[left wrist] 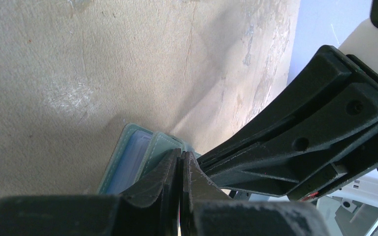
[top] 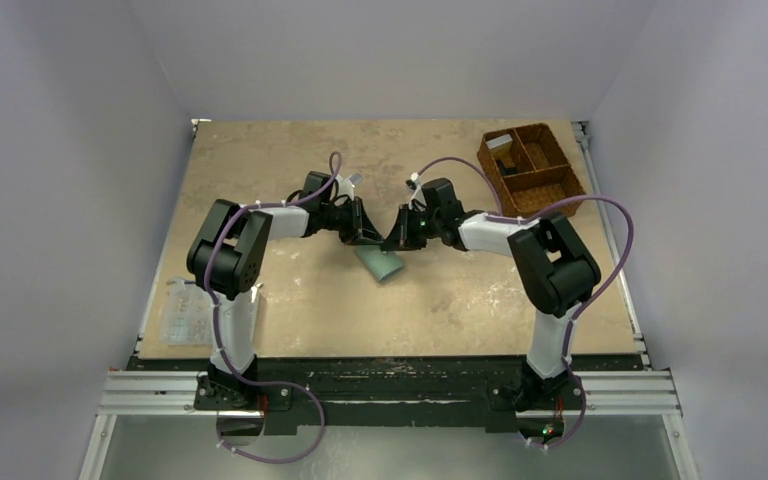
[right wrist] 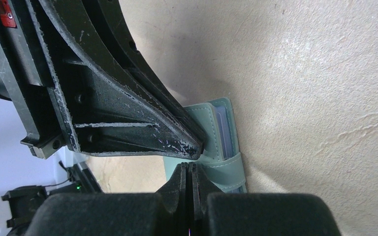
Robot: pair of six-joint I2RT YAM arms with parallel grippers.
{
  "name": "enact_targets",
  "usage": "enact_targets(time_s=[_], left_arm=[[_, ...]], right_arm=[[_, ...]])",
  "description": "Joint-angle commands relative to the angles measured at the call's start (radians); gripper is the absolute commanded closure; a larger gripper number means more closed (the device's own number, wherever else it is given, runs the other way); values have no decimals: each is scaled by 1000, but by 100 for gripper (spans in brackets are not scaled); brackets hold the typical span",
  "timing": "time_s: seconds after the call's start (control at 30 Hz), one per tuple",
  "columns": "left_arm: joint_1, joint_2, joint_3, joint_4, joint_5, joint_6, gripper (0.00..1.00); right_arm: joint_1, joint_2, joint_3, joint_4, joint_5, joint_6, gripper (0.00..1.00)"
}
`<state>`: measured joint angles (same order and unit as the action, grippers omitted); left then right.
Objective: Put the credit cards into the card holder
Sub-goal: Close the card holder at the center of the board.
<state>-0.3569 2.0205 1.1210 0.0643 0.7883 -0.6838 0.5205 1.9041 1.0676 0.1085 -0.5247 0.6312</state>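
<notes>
The card holder (top: 384,265), a small grey-green wallet, lies mid-table between the two arms. My left gripper (top: 364,236) and right gripper (top: 398,239) meet tip to tip over its far end, both shut with nothing visible between the fingers. In the left wrist view the left gripper (left wrist: 182,154) rests at the edge of the card holder (left wrist: 161,145), and a pale blue credit card (left wrist: 128,164) shows in a pocket. In the right wrist view the right gripper (right wrist: 188,166) sits at the holder's strap (right wrist: 229,172). There a blue card edge (right wrist: 221,129) peeks from the holder.
A brown woven divided basket (top: 528,170) stands at the back right. A clear plastic box (top: 185,312) of small parts sits at the table's left edge. The right arm's fingers (left wrist: 300,142) and the left arm's fingers (right wrist: 128,113) crowd each other's wrist views.
</notes>
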Motion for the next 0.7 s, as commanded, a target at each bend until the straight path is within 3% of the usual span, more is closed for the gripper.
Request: enact_targets(time_s=[0.0, 0.37, 0.67], left_arm=[[-42, 53, -52, -131, -86, 66, 100], [-42, 55, -51, -133, -89, 66, 100], [-42, 54, -52, -132, -90, 67, 100]], right_arm=[[64, -11, 11, -67, 84, -39, 100], [166, -57, -52, -72, 340, -71, 100], [168, -28, -252, 181, 354, -7, 100]])
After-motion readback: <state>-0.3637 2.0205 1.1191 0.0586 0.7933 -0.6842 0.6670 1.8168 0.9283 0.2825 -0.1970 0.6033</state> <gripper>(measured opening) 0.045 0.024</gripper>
